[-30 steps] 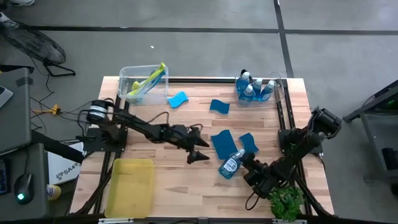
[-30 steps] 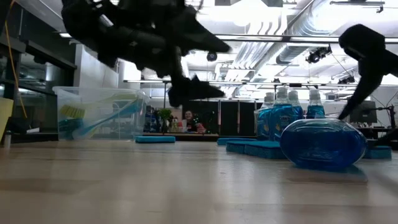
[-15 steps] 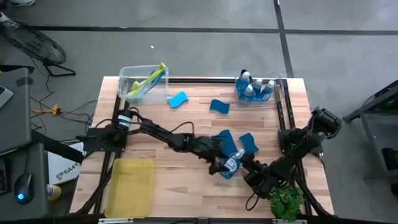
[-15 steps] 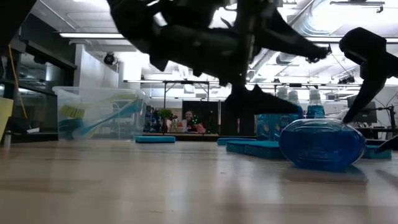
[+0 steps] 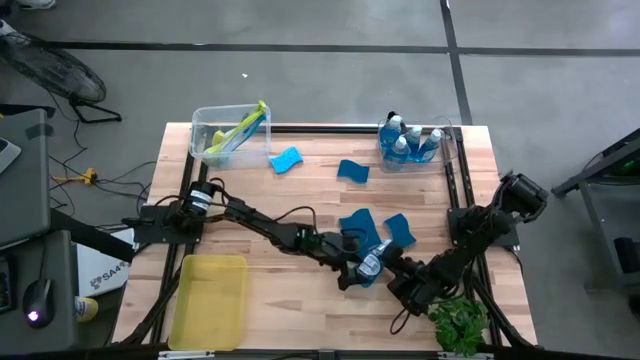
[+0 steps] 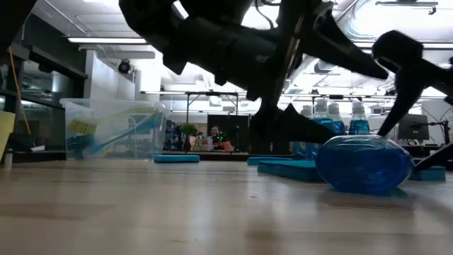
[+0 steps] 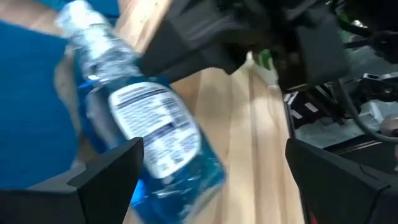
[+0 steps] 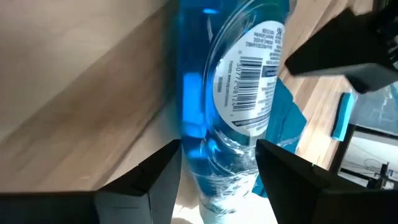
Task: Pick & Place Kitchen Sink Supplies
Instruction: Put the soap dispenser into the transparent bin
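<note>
- Near the table's front edge, toward the right corner, a soap bottle lies on its side on the table, with two blue sponges just behind it.
- Risk, collision: both grippers converge on this one bottle. The left gripper and right gripper stand close on either side, so any closing move by one could strike the other.
- Risk, rolling: the bottle is rounded and lying flat. A single finger touching first would likely push it aside or spin it out of reach.
- Risk, snagging: a finger sweeping low could catch the nearer sponge.
- Left arm pose: stretched from the table's left side across to the bottle, jaws spread wide, with the bottle's body between the fingers and not yet gripped.
- Right arm pose: folded low at the front right corner, jaws parted, flanking the bottle's cap end; contact cannot be confirmed.
- Other supplies: more bottles stand in the bin at the rear right corner; brushes rest in the bin at the rear left corner.
</note>
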